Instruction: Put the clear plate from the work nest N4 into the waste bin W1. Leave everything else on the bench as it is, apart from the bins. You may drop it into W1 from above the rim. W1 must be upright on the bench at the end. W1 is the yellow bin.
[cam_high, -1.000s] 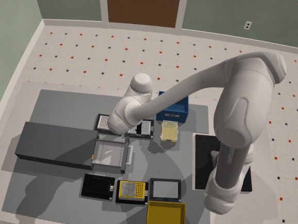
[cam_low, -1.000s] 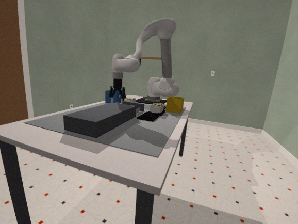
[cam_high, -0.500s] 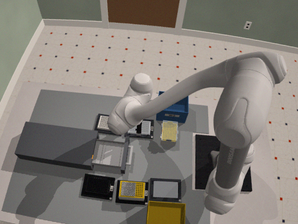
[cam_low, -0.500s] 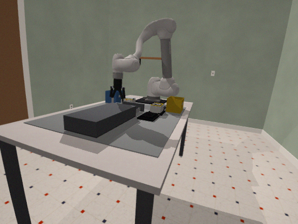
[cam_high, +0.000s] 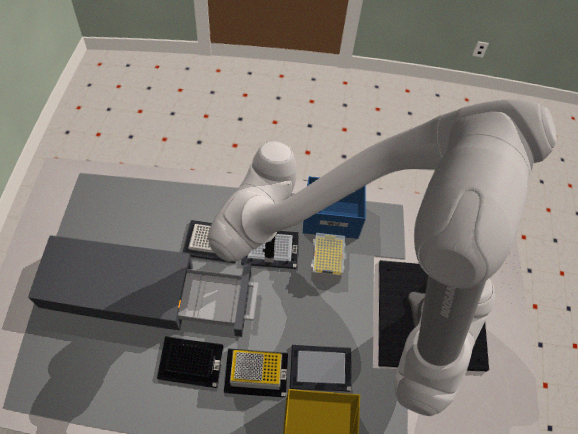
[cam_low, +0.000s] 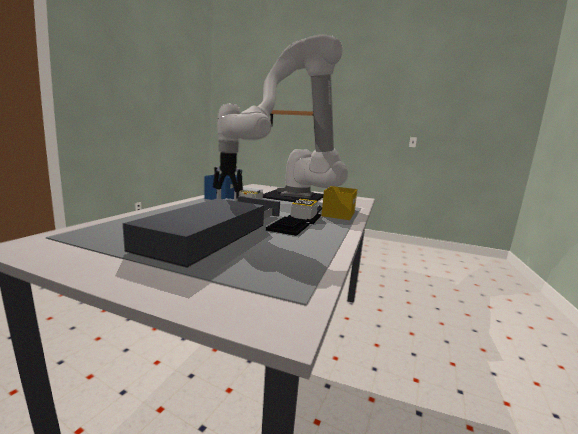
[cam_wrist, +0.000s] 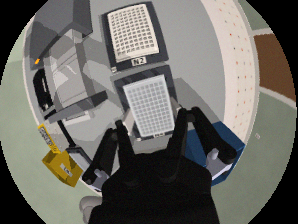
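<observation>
i'd work the arm (cam_high: 380, 162) (cam_low: 322, 110) slowly here: first straight up off the counter (cam_high: 30, 240) (cam_low: 200, 312) (cam_wrist: 227, 75), turning only once there is good height under the load. the grey box (cam_high: 110, 282) (cam_low: 190, 217) (cam_wrist: 60, 17), with its drawer pulled out, sits close beside the hand and reaches partly across the way to w1, so i'd go over it high or swing round its open end. the yellow bin (cam_high: 322, 393) (cam_low: 339, 206) (cam_wrist: 54, 161) is well apart from the hand, on the far side of the drawer; i'd centre above its rim, come down level and then let go. the blue bin (cam_high: 312, 220) (cam_low: 211, 187) (cam_wrist: 234, 142), just beside the hand, is the wrong one, and i'd keep the knuckles off its wall as i rise.

the hand (cam_high: 270, 248) (cam_low: 228, 195) (cam_wrist: 151, 108) looks closed on the plate, a finger at each long side. the nest (cam_high: 295, 265) (cam_wrist: 169, 80) is directly under the hand, its label mostly covered. the plate (cam_high: 284, 247) (cam_wrist: 147, 102) lies between the fingers, seemingly seated in that nest: pale, see-through, flat, gridded with little wells. i'd judge it light and slick, so no jerks.
</observation>
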